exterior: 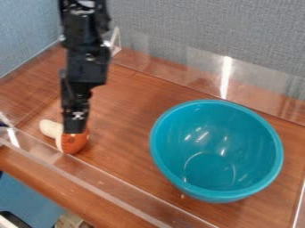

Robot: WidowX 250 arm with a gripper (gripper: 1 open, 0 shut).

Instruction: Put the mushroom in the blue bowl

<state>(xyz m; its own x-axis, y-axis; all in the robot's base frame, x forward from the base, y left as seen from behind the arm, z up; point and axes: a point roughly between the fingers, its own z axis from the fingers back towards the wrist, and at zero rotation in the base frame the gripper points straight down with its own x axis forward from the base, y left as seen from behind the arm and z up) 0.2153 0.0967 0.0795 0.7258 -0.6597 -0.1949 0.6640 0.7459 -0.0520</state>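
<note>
Camera view, the only one: the gripper (75,125) hung at the left side of the wooden table (131,107), pointing almost straight down, directly over the mushroom (70,141). From this angle the fingers lined up one behind the other, so the gap between them could not be read off the picture directly — the jaws stood spread wide, nothing clamped between them. The fingertips sat right at the mushroom's cap; whether they touched it, I couldn't tell.

The mushroom lay on its side on the table near the front left edge, reddish-brown cap towards the viewer, pale stem sticking out to the left. It was partly hidden behind the fingers.

The blue bowl (256,183) stood upright on the right half of the table, well apart from the mushroom and from the arm. Its inside was smooth, glossy, with only light reflections in it.

Clear plastic walls (251,76) ran round the table edge — the back one showed reflections. Behind it, a grey-blue textured wall (215,27).
</note>
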